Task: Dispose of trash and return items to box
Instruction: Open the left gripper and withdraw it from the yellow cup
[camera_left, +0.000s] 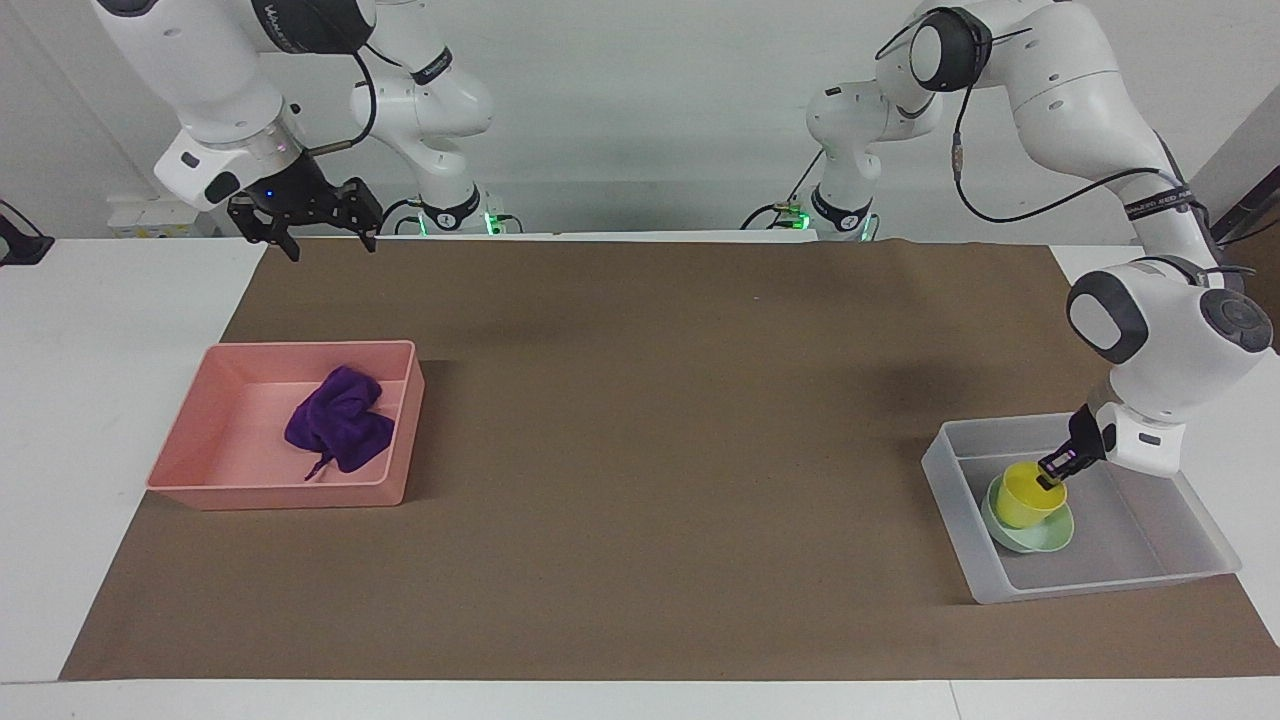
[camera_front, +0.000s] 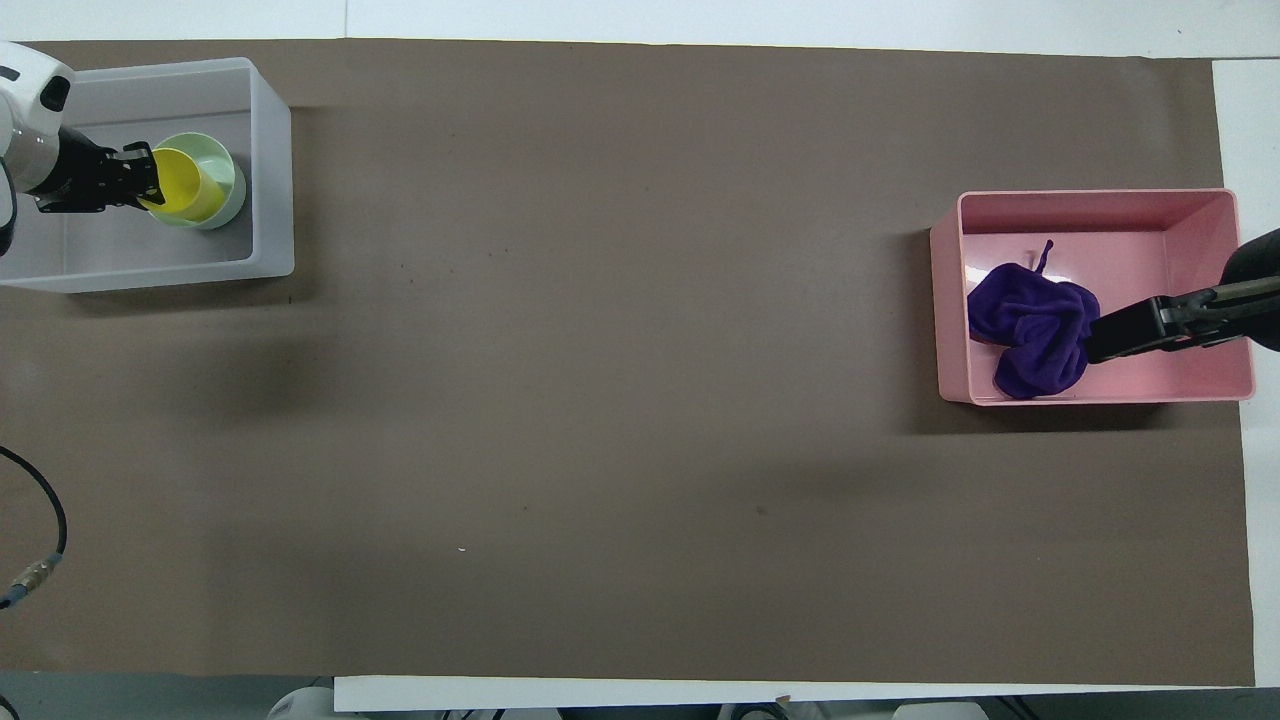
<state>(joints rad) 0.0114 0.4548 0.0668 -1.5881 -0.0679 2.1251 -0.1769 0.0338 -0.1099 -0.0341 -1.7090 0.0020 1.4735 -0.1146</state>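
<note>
Left gripper (camera_left: 1052, 472) pinches the rim of the yellow cup (camera_left: 1024, 497), which sits inside the green bowl (camera_left: 1032, 535) in the clear box (camera_left: 1100, 585). If it lifts before letting go, the cup could tip out. Right gripper (camera_left: 305, 215) waits open, up high; purple cloth (camera_left: 340, 420) lies in the pink tray (camera_left: 270, 490).

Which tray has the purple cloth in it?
The salmon-pink tray, at the right arm's end, holds the purple cloth. The whitish tray holds the yellow cup and green bowl instead.
</note>
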